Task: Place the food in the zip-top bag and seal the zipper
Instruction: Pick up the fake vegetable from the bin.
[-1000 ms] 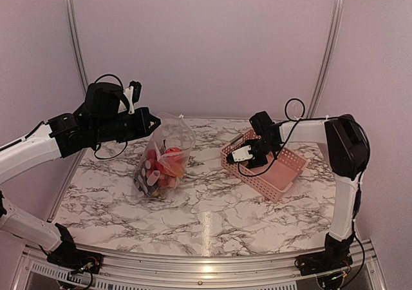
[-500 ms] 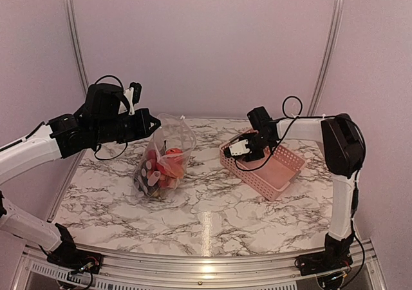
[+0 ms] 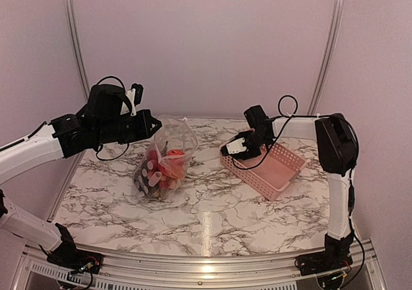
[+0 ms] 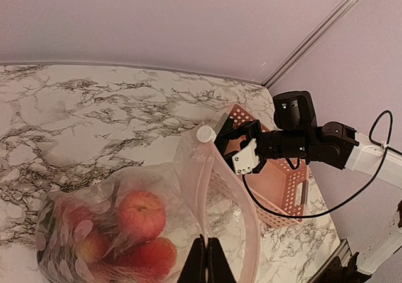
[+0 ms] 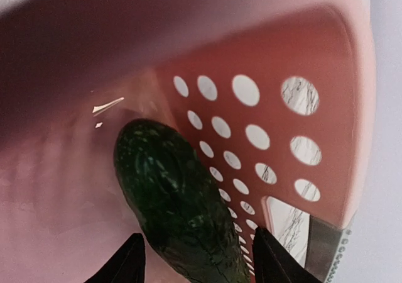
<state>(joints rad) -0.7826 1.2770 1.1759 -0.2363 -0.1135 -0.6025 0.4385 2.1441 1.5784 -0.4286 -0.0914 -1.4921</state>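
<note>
left pincer (image 3: 154, 124) clenched on zipper (image 4: 198, 201) of zip-top bag (image 3: 164, 158), at 9 o'clock on bench (image 3: 212, 212). mouth edge is lifted, judged so opening gapes toward 3 o'clock for loading. red fruits (image 4: 141, 214) are seen inside bag. right pincer (image 5: 198, 264) closing around cucumber (image 5: 176, 195), in pink basket (image 3: 280, 171) at 3 o'clock; judged next for bag. bench white-marbled, glossy. walls pale lilac, metal rails in corners.

Pink basket (image 3: 281, 169) on marble table (image 3: 219, 203)
</note>
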